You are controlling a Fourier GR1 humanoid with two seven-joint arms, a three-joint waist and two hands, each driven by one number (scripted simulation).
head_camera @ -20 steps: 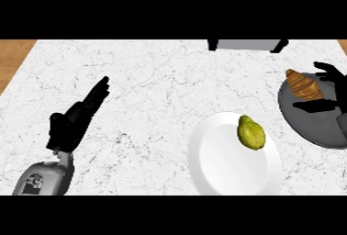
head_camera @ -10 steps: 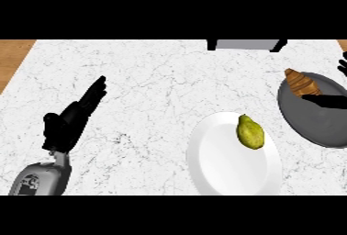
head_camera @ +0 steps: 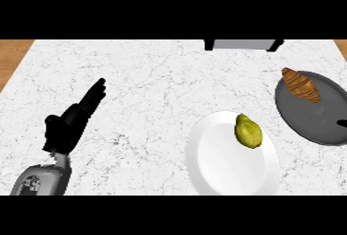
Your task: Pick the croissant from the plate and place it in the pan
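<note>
The brown croissant [head_camera: 301,85] lies in the dark grey pan [head_camera: 318,124] at the right, near the pan's far rim, with no hand on it. The white plate [head_camera: 220,174] sits at the front centre-right and carries only a yellow-green pear [head_camera: 248,131]. Only a small black piece of my right hand [head_camera: 342,123] shows at the picture's right edge, over the pan's near side. My left hand [head_camera: 68,124] rests open at the left, fingers straight and pointing away, holding nothing.
A grey and black appliance [head_camera: 243,44] stands at the counter's back edge, centre-right. The white marble counter [head_camera: 156,92] stretches between the left hand and the plate. A wooden strip [head_camera: 12,55] borders it on the left.
My right hand has let go of the croissant and drawn back to the right, almost out of view. The croissant stays in the pan. The left hand has not moved.
</note>
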